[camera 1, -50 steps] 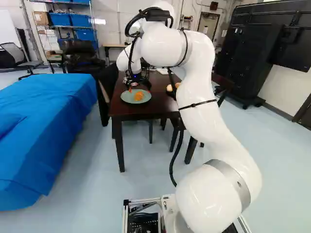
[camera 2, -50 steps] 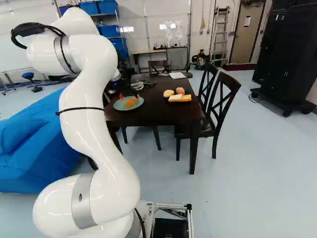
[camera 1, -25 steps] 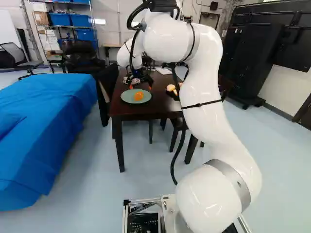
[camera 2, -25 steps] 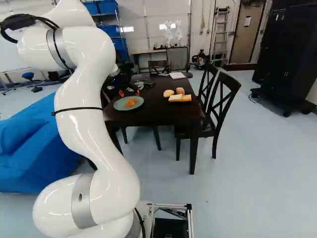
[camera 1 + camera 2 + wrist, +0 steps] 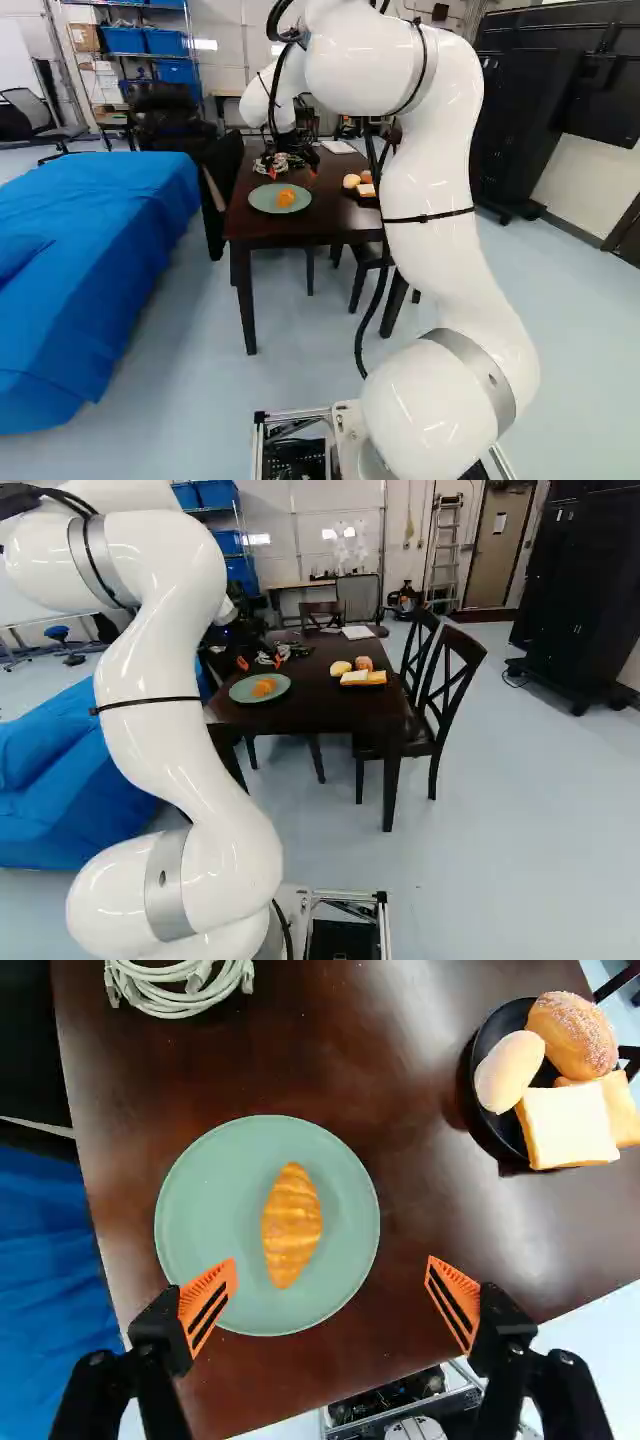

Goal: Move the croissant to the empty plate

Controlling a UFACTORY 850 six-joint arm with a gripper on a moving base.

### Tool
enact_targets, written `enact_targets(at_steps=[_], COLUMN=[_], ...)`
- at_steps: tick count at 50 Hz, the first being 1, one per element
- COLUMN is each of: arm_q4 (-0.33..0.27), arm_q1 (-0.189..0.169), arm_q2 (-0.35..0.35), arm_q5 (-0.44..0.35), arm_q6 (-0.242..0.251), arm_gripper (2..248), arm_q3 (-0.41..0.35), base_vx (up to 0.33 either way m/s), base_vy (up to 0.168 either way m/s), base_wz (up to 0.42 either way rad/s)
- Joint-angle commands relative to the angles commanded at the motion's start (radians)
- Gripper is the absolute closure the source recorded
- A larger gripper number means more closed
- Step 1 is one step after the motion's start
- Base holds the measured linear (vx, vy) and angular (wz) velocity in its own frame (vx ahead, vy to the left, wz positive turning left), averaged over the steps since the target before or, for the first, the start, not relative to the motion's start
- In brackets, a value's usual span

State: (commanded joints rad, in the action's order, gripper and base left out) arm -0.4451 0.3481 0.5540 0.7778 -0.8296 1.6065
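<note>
In the left base view my gripper (image 5: 290,172) is above the table, just beyond the green plate (image 5: 264,200). The croissant (image 5: 286,197) lies on that plate. The wrist view shows the gripper (image 5: 334,1298) wide open with nothing between its orange pads; one finger overlaps the near rim of the green plate (image 5: 200,1210), the other stands beside it over bare wood. Ahead of the fingers, the croissant (image 5: 291,1225) rests in the plate's middle, touched by neither.
A black plate (image 5: 483,1125) of several breads stands on the dark table (image 5: 300,705). A coiled pale cable (image 5: 180,998) lies past the green plate. Dark chairs (image 5: 448,690) flank the table; a blue-covered bed (image 5: 90,250) is to its left.
The gripper has risen and drawn back off the croissant, its fingers staying open. The arm's upper part has shifted outward in both base views. Croissant, plates and base have stayed put.
</note>
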Motion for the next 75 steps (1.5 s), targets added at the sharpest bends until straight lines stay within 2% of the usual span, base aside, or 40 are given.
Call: enact_targets(at_steps=[42, 75], arm_q4=[0.005, 0.035], arm_q1=[0.0, -0.024], arm_q2=[-0.023, -0.078], arm_q5=[-0.006, -0.118], arm_q6=[0.005, 0.061], arm_gripper=[3, 3], arm_q3=[-0.022, -0.124], base_vx=[0.0, 0.0], base_vy=[0.0, 0.0], base_wz=[0.0, 0.0])
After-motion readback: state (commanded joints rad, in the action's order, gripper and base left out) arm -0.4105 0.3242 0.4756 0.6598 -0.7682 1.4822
